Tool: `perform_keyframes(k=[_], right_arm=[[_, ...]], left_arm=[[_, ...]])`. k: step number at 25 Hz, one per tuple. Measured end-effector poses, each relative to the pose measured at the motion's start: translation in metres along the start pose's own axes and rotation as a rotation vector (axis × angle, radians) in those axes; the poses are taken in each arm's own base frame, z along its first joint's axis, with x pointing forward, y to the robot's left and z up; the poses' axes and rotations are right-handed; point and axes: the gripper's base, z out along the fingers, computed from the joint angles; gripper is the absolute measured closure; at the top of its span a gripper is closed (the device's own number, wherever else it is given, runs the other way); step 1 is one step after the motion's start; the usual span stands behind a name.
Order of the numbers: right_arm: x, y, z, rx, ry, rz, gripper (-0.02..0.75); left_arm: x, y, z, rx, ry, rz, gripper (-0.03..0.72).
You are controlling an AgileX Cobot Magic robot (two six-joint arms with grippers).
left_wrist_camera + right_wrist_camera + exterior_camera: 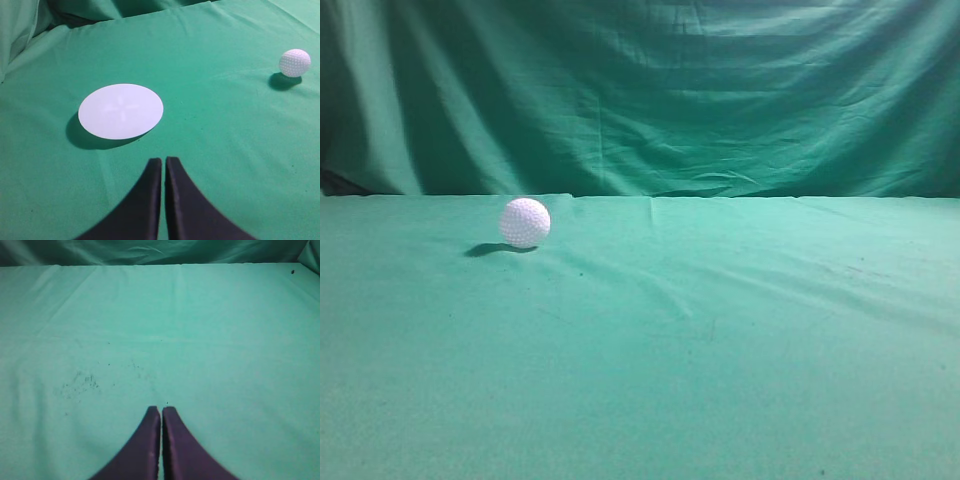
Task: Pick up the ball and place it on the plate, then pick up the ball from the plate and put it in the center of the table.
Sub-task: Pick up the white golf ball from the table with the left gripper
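Observation:
A white dimpled ball (pixel 525 222) rests on the green cloth at the far left of the exterior view. It also shows at the upper right of the left wrist view (pixel 294 62). A flat white round plate (pixel 121 111) lies on the cloth ahead of my left gripper (pixel 163 161), which is shut and empty, well short of the plate and far left of the ball. My right gripper (pixel 161 410) is shut and empty over bare cloth. The plate and both grippers are out of the exterior view.
A green cloth (pixel 720 340) covers the table, and a green curtain (pixel 650 90) hangs behind it. The table's far edge (pixel 165 264) shows in the right wrist view. Small dark specks (pixel 80 382) lie on the cloth.

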Motion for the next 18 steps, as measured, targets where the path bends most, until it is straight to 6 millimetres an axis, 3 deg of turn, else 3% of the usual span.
perform_keyframes(k=[18], right_arm=[[0.0,0.0,0.0,0.0,0.0,0.0,0.738]], left_arm=[[0.0,0.0,0.0,0.0,0.0,0.0,0.688]])
